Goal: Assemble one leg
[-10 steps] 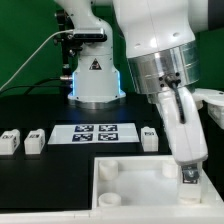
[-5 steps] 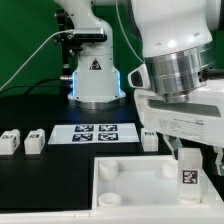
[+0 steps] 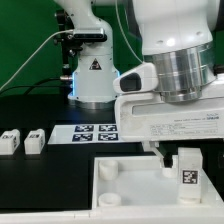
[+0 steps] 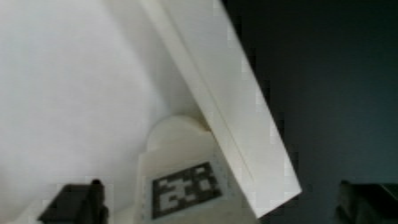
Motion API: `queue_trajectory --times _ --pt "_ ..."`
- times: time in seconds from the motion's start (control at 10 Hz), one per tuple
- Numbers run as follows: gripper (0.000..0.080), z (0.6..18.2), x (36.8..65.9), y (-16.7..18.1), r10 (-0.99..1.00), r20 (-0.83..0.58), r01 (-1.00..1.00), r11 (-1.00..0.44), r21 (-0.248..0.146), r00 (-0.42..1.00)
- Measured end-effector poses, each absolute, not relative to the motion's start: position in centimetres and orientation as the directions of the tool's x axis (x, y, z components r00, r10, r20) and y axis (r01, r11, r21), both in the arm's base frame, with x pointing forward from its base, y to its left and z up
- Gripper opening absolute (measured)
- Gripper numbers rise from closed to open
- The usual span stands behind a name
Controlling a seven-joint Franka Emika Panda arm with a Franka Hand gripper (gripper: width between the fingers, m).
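Note:
A leg [image 3: 186,171], a small white block with a black-and-white tag, stands upright in the near corner of the white tray [image 3: 130,178] on the exterior view's right. My gripper [image 3: 187,152] hangs right over it. In the wrist view the leg [image 4: 187,185] sits between my two fingertips [image 4: 75,202], with a gap on each side. The gripper [image 4: 217,205] is open there and holds nothing. The tray's rim [image 4: 222,100] runs beside the leg.
Two more tagged legs [image 3: 11,141] [image 3: 35,140] lie on the black table at the exterior view's left. The marker board [image 3: 95,133] lies behind the tray. The arm's base [image 3: 95,75] stands at the back. My wide hand body covers the table behind the tray's right side.
A second ago my fingers were closed on the leg at the tray corner. They have let go, and the hand has turned about its vertical axis above the standing leg.

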State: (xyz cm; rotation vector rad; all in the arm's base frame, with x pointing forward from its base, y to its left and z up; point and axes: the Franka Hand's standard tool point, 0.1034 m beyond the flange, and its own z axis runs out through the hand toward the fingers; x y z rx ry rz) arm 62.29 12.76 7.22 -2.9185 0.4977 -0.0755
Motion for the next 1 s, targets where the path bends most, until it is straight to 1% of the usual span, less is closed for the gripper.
queue_trajectory --times 0.1,0.2,0.3,0.4,0.5,0.6,0.7,0.8,1.0 --pt "0.0649 7.23 62.33 12.71 -0.315 0.024 -0.305 -0.934 -0.187 0.949" --pt "0.0625 7.23 62.32 12.75 -0.344 0.018 -0.334 -0.923 -0.189 0.939" --pt "0.0625 7.23 62.32 12.74 -0.350 0.017 -0.340 -0.921 -0.189 0.937" --pt "0.0439 7.23 62.31 12.79 -0.400 0.006 -0.392 -0.900 -0.191 0.916" --pt "0.0439 7.09 62.12 12.67 -0.499 -0.021 -0.493 -0.849 -0.188 0.866" --pt "0.0308 7.01 62.03 12.52 -0.598 -0.046 -0.595 -0.782 -0.184 0.800" --pt "0.0302 6.99 62.00 12.63 -0.662 -0.064 -0.661 -0.728 -0.182 0.747" --pt "0.0299 7.02 62.03 12.79 -0.745 -0.092 -0.747 -0.641 -0.179 0.661" --pt "0.0299 7.13 62.21 13.15 -0.890 -0.155 -0.900 -0.405 -0.160 0.428"
